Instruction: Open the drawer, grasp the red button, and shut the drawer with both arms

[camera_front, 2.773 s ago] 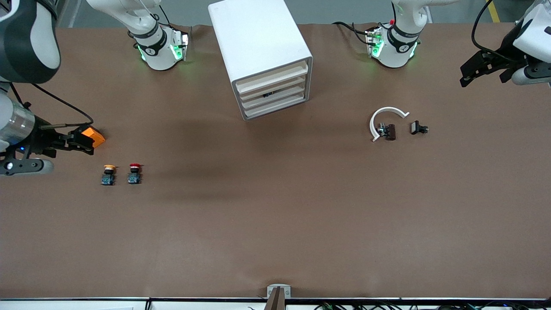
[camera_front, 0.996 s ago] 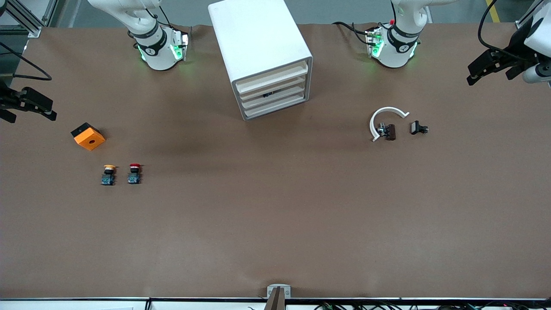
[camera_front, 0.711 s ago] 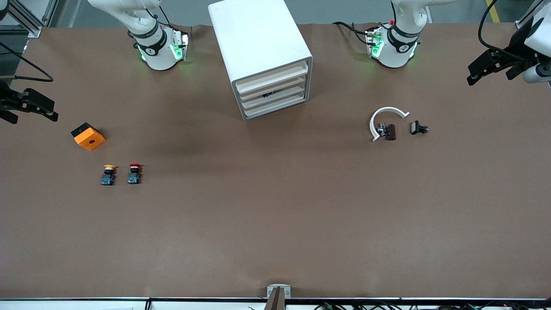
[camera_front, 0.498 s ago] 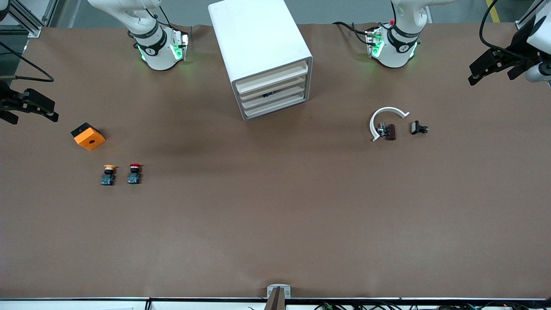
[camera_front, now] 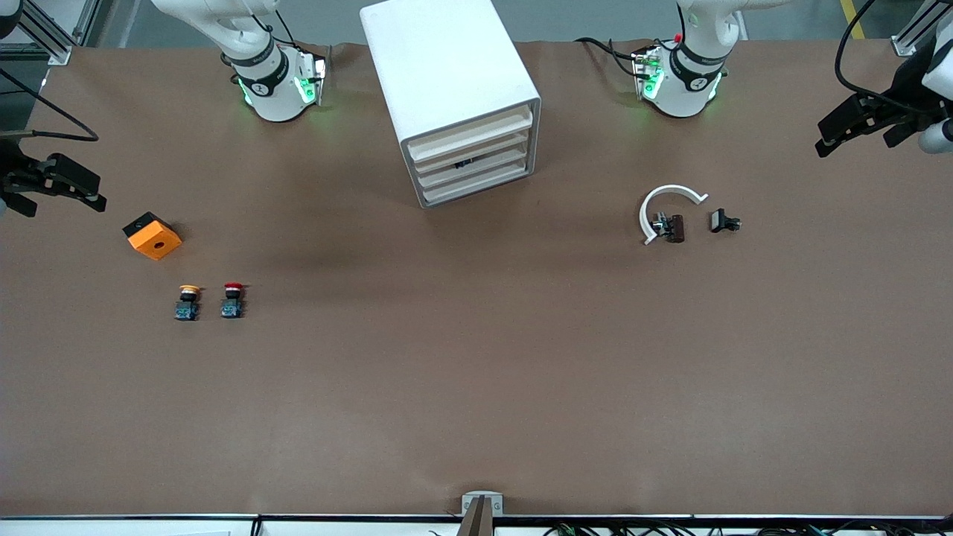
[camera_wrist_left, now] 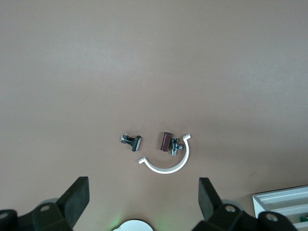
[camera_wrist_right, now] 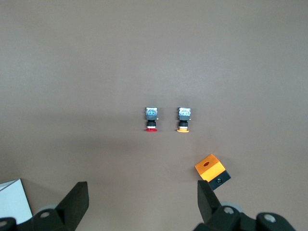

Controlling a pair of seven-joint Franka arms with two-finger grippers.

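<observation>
I see the button (camera_front: 233, 299) (camera_wrist_right: 152, 120) on the table just beside the yellow switch (camera_front: 187, 301), near the orange block (camera_front: 153, 235). Right gripper (camera_front: 56, 183) hangs wide open, empty, at its table end; left gripper (camera_front: 856, 126) likewise, spread wide. The drawers (camera_front: 470, 161) look closed.

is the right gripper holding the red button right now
No: the red button sits on the table beside the yellow one, while the open, empty right gripper is off at the table's edge.

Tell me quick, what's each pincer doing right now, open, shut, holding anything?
Left pincer: open, empty, over the table at the left arm's end.
Right pincer: open, empty, over the table edge at the right arm's end.
</observation>
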